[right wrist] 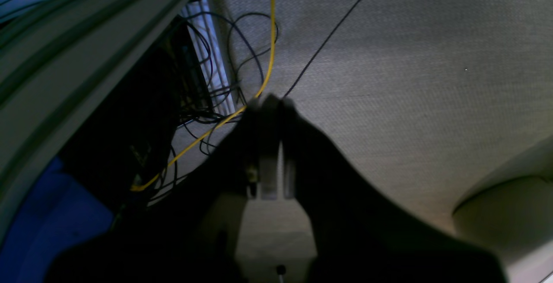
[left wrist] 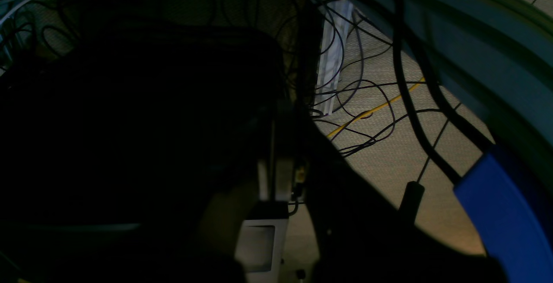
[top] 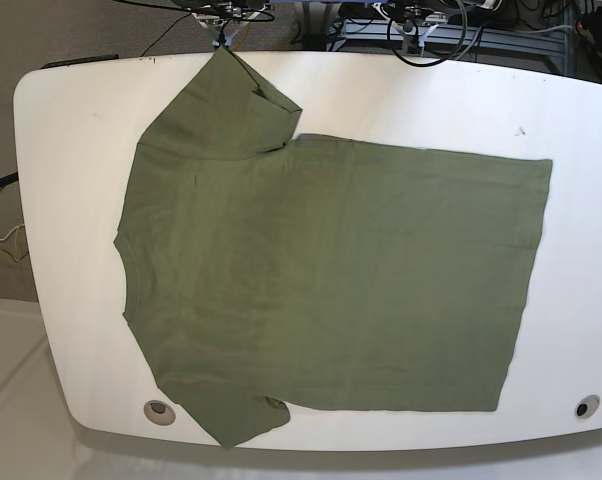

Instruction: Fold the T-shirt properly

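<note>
Left wrist view mostly black — the left gripper's fingers point(left wrist: 276, 175) barely discernible in shadow.

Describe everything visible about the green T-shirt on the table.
The plain olive-green short-sleeved cotton-looking T-shirt lies spread flat and unfolded on the white rounded table, collar toward the base view's left, hem toward the right. Both sleeves are out, the far one reaching the table's back edge, the near one reaching its front edge. Light wrinkles only. Nothing but the table touches it.

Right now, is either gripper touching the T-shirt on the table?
Apart. The base view shows the T-shirt spread flat on the white table with no arm near it; both wrist views show floor and cables.
</note>
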`<state>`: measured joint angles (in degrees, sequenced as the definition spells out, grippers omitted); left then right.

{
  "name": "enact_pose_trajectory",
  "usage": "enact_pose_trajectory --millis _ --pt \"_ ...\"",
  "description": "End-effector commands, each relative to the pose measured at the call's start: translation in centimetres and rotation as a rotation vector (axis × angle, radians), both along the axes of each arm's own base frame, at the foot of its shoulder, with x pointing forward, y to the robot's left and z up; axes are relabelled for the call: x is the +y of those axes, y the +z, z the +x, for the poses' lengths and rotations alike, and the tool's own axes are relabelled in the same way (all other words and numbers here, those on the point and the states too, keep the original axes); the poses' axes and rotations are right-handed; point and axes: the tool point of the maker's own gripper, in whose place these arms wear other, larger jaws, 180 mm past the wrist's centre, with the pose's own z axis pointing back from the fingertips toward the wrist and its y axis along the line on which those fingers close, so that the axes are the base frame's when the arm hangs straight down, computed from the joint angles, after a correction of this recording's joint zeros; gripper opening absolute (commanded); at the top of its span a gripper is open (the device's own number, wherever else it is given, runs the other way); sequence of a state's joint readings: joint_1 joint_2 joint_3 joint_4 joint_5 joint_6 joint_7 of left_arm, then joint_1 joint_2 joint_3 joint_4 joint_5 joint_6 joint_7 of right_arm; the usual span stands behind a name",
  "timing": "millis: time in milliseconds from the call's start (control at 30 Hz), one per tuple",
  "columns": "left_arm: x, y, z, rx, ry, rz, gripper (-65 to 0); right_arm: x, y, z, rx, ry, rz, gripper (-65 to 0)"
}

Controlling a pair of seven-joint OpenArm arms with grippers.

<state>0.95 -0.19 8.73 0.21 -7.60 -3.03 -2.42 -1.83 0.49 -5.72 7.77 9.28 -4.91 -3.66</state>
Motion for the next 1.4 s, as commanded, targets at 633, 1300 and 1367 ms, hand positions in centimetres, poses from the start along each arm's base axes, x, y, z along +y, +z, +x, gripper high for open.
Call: enact_pose_trajectory --millis 633,1300,1367 --pt "0.1 0.0 0.0 -0.007 -0.003 0.002 -65.0 0.1 0.0 -0.3 0.000 -0.004 -0.002 -64.6" --pt "-0.1 0.1 -2.6 0.010 0.004 -0.035 -65.0 -0.7 0.1 -1.5 -0.010 0.001 -0.013 -65.0" --pt "-0.1 0.2 -3.7 0.014 0.005 -0.045 -65.0 -1.4 0.2 -2.3 -0.008 0.003 -0.024 -65.0"
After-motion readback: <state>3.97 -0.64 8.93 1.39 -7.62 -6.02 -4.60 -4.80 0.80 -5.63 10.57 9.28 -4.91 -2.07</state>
